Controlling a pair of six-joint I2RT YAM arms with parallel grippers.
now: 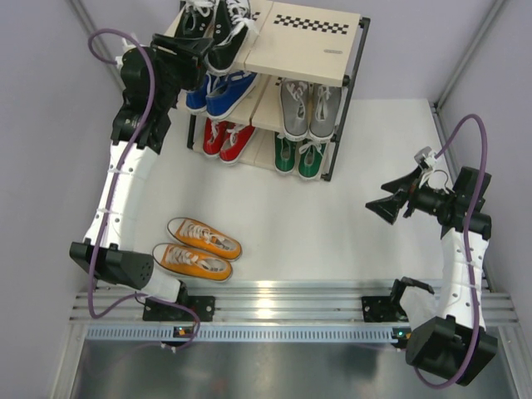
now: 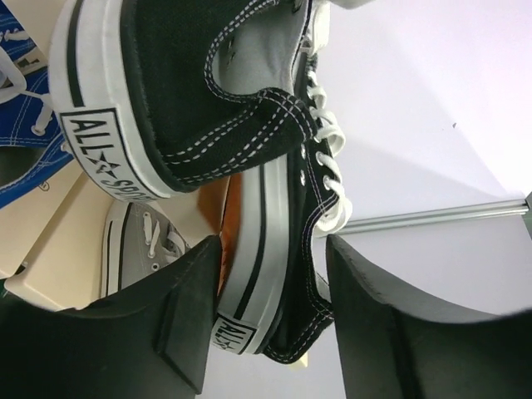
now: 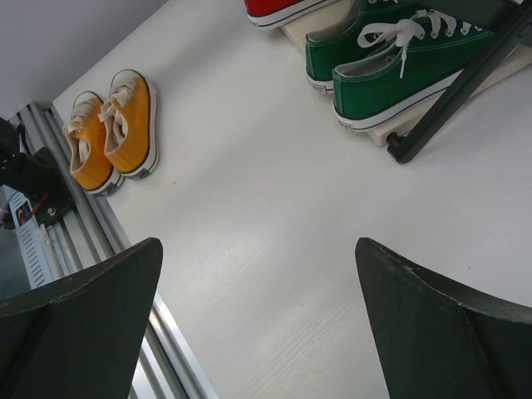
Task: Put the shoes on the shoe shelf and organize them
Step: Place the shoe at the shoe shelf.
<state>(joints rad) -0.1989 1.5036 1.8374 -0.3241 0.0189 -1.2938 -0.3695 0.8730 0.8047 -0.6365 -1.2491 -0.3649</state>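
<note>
The shoe shelf (image 1: 312,41) stands at the back of the table. The black shoes (image 1: 229,25) sit on the left of its top tier. Blue shoes (image 1: 223,91) and grey shoes (image 1: 309,108) fill the middle tier; red shoes (image 1: 224,141) and green shoes (image 1: 299,154) fill the bottom tier. The orange shoes (image 1: 199,247) lie on the table near the left arm's base. My left gripper (image 1: 195,50) is open at the top tier. In the left wrist view it (image 2: 274,307) straddles the heel of one black shoe (image 2: 274,241), with a gap at the right finger. My right gripper (image 1: 386,208) is open and empty above the table.
The right half of the top tier is bare board with a checkered strip (image 1: 312,25). The right wrist view shows the orange shoes (image 3: 112,133), the green shoes (image 3: 391,58) and a shelf leg (image 3: 440,104). A metal rail (image 1: 283,295) runs along the near edge.
</note>
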